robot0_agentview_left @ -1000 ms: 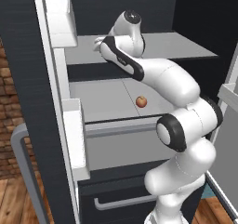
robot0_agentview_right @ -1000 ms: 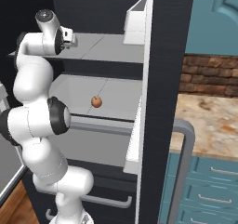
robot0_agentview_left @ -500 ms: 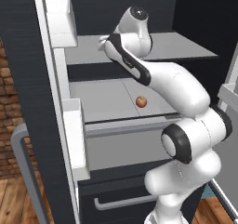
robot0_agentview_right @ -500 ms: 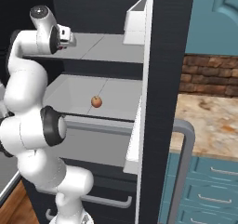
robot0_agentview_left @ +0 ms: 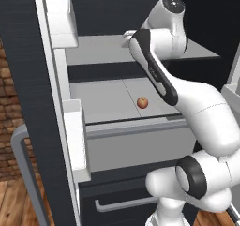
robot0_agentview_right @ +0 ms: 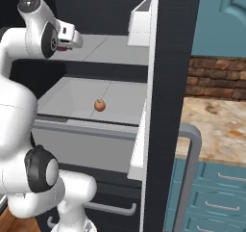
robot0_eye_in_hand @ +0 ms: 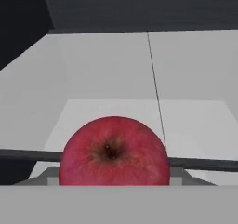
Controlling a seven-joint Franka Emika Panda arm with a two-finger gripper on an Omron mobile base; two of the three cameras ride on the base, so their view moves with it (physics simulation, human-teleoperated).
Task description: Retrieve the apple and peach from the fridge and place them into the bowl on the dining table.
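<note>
Hand (robot0_agentview_right: 76, 39) is at the upper shelf (robot0_agentview_left: 93, 49) of the fridge (robot0_agentview_left: 18, 79), with the apple (robot0_eye_in_hand: 114, 151) dead centre and right up against it. Fingers are clamped on the fruit.

Step, as I read it: drawing the grasped apple out of the fridge, first of two fetches.

Next: keep backing straight out, then carry it to the bowl.

Peach (robot0_agentview_left: 142, 102) sits mid lower shelf (robot0_agentview_left: 103, 98), toward the front edge.

Count: 1 apple, 1 peach, 2 shelves.
</note>
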